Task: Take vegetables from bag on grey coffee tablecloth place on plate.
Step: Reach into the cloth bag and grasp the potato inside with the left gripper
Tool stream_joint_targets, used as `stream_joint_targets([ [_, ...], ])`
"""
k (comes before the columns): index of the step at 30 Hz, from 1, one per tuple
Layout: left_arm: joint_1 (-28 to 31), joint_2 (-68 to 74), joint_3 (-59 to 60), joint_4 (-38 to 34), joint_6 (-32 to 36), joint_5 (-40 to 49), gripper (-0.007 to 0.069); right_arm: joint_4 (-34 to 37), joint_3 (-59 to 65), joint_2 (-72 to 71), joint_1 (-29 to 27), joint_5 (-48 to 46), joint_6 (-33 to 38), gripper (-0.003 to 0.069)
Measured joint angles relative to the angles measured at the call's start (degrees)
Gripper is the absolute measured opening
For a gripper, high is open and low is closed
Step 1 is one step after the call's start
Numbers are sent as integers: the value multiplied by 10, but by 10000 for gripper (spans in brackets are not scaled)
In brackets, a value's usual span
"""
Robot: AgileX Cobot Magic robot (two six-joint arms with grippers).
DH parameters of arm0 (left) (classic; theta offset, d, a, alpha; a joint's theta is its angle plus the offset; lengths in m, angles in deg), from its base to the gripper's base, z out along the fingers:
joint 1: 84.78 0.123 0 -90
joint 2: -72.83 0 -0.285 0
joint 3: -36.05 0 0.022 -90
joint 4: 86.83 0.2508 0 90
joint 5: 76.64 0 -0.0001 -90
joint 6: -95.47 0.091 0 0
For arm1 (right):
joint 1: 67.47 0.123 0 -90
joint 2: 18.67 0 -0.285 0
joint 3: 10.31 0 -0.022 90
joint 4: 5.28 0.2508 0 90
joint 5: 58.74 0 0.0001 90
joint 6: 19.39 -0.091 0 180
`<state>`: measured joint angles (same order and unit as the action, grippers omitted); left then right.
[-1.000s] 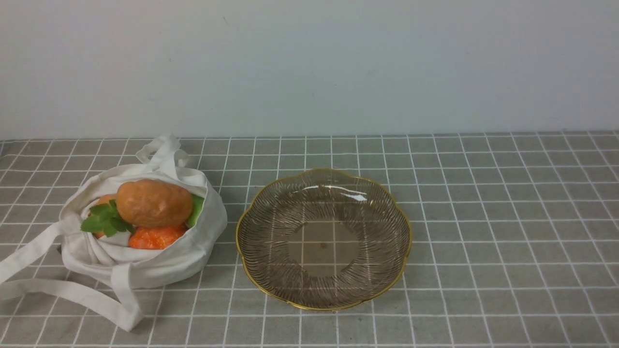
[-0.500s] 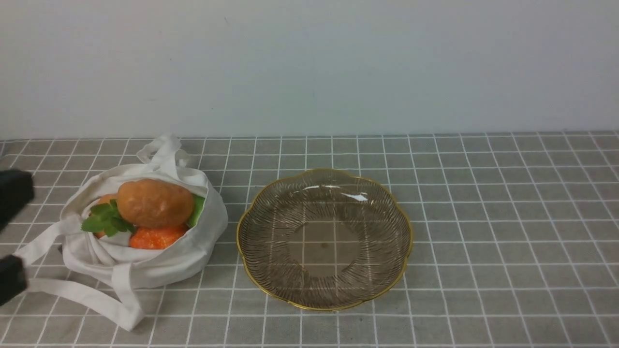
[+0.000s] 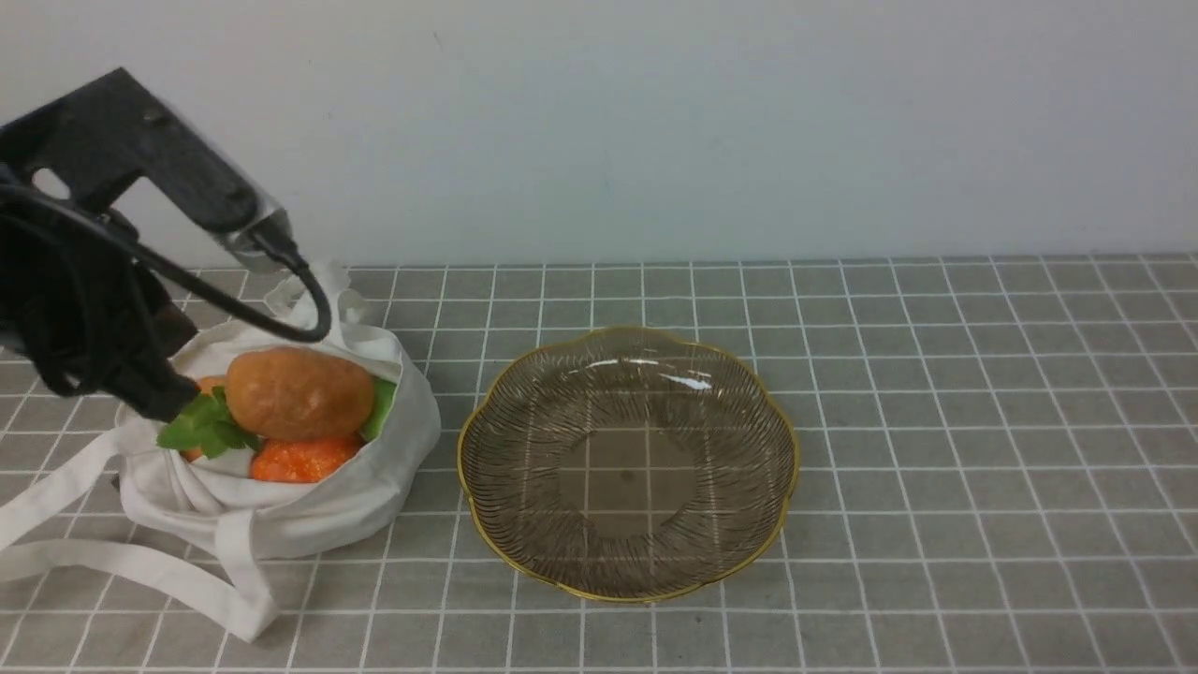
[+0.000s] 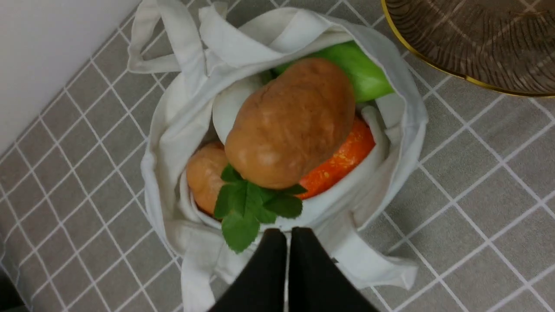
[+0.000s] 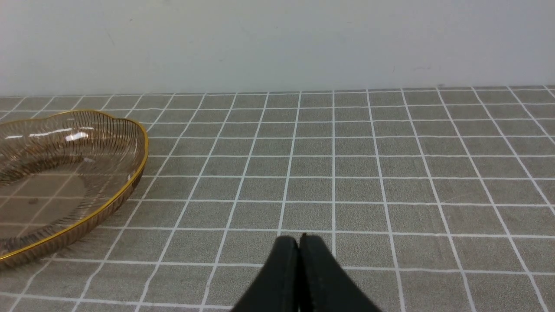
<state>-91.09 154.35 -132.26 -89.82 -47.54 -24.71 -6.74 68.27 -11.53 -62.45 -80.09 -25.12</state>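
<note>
From where I stand, the bag is on the left of the tabletop: it sits slumped open on the grey coffee tablecloth (image 3: pixel 936 421), its mouth up and its straps trailing toward the near edge. The plate (image 3: pixel 459 459) is just beside it on the right, with nothing in it. The potato (image 3: pixel 299 393) lies on top of the pile. A bumpy orange piece (image 3: pixel 304 461) is under its near side, a green piece (image 3: pixel 378 407) is tucked against the plate-side wall, and a white radish (image 4: pixel 230 108) shows behind it. The left hand (image 4: pixel 285 234) hangs over the bag's outer left edge, its fingers pressed together, the tips right at the leafy sprig (image 3: pixel 206 426). The potato lies just past the sprig, on the plate side of the hand. Its long axis runs roughly left to right, pointing on toward the plate. I'd say the hand must spread and shift over the potato to close across its narrow width. The right hand (image 5: pixel 299 240), also pressed together, hovers low over bare cloth on the far side of the plate. That leaves the left arm plainly nearer.
</note>
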Motion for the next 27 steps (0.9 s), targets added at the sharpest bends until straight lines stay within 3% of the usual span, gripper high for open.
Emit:
stream_joint_targets([
  [4, 0, 41, -4, -21, 1, -42, 108, 0, 0, 0, 0, 0, 0, -15],
  [6, 0, 67, -5, -26, 13, -59, 228, 0, 0, 0, 0, 0, 0, -15],
  [7, 0, 71, -5, -26, 16, -61, 252, 0, 0, 0, 0, 0, 0, -15],
  [9, 0, 101, -5, -26, 31, -69, 426, 0, 0, 0, 0, 0, 0, -15],
  [11, 0, 121, -5, -26, 41, -72, 549, 0, 0, 0, 0, 0, 0, -15],
  [14, -4, 152, -5, -26, 65, -73, 662, 0, 0, 0, 0, 0, 0, -15],
  [21, -39, 189, -5, 41, 101, -96, 685, 0, 0, 0, 0, 0, 0, -15],
  [27, -46, 214, -7, 138, 52, -122, 685, 0, 0, 0, 0, 0, 0, -15],
])
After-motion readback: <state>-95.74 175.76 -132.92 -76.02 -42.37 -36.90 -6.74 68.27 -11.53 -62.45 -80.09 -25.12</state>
